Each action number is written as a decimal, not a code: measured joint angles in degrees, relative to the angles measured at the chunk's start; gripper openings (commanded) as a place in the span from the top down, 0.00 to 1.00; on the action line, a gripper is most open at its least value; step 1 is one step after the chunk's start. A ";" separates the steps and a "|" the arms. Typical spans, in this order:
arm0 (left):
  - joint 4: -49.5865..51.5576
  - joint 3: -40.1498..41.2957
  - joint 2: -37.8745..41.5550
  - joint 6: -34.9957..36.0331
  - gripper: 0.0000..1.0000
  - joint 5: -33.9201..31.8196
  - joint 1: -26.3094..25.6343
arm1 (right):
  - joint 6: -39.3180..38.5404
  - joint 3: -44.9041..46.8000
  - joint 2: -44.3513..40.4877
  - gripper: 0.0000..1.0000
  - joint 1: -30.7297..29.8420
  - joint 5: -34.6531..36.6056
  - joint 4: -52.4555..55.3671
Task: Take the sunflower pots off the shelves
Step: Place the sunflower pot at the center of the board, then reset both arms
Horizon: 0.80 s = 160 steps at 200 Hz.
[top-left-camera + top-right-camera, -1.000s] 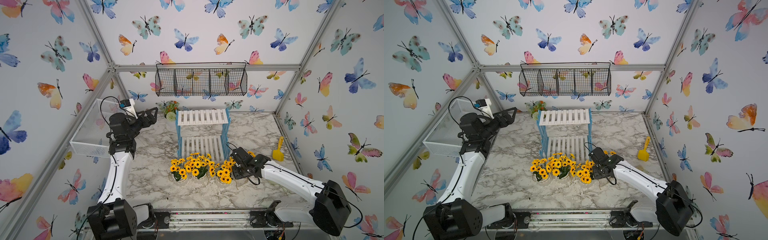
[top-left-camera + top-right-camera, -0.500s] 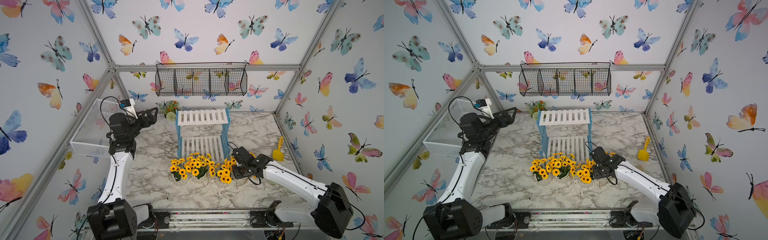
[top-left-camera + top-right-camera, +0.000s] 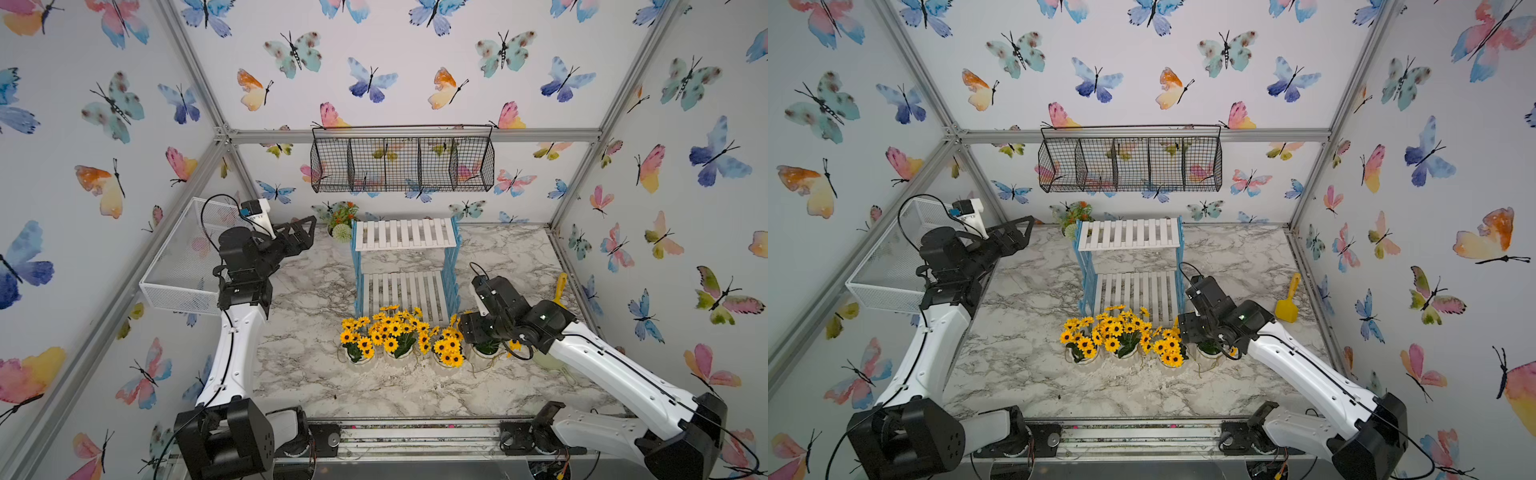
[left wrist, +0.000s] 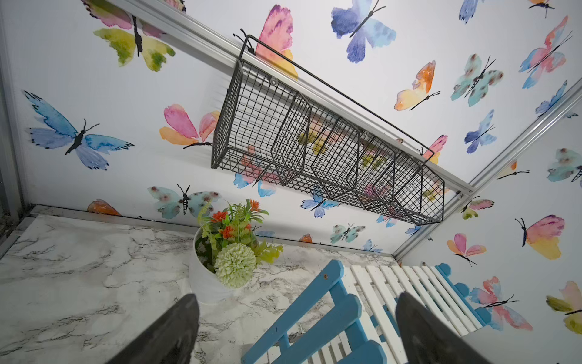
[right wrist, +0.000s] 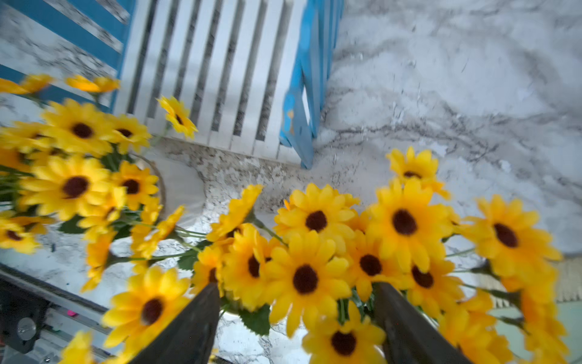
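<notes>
The shelves point(image 3: 405, 266) stand mid-table with both white slatted tiers bare. Several sunflower pots point(image 3: 392, 336) sit in a row on the marble just in front of them. My right gripper point(image 3: 484, 340) hangs over the rightmost pot point(image 3: 487, 353), which it partly hides. In the right wrist view this gripper point(image 5: 296, 286) is open, its dark fingers point(image 5: 201, 318) wide apart with loose sunflower heads point(image 5: 305, 277) between them. My left gripper point(image 3: 305, 232) is open and empty, raised left of the top tier point(image 4: 409, 293).
A white pot of orange-red flowers point(image 3: 343, 222) stands behind the shelves' left side. A black wire basket point(image 3: 401, 164) hangs on the back wall. A white mesh basket point(image 3: 183, 257) is at the left. A yellow scoop point(image 3: 559, 286) lies at the right.
My right gripper has opened over the rightmost sunflower pot, which now stands on the marble. The left arm has not moved.
</notes>
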<state>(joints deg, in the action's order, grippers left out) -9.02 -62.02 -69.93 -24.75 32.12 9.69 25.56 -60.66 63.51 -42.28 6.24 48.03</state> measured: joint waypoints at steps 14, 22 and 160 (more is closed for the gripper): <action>0.00 0.00 0.00 0.00 0.03 0.00 0.07 | -0.83 -1.60 -2.27 0.02 0.00 0.00 -0.13; -0.02 0.00 0.00 0.00 0.03 0.00 0.07 | -1.18 -2.16 -3.32 0.02 0.00 0.15 -0.09; -1.68 -5.40 -4.02 -0.59 0.02 0.96 0.37 | -13.79 -9.86 4.83 0.02 27.21 -4.76 -24.87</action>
<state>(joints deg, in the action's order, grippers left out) -10.70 -67.42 -73.95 -25.34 33.08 10.07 11.77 -70.52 68.34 -15.07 1.48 23.16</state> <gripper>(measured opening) 0.984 0.983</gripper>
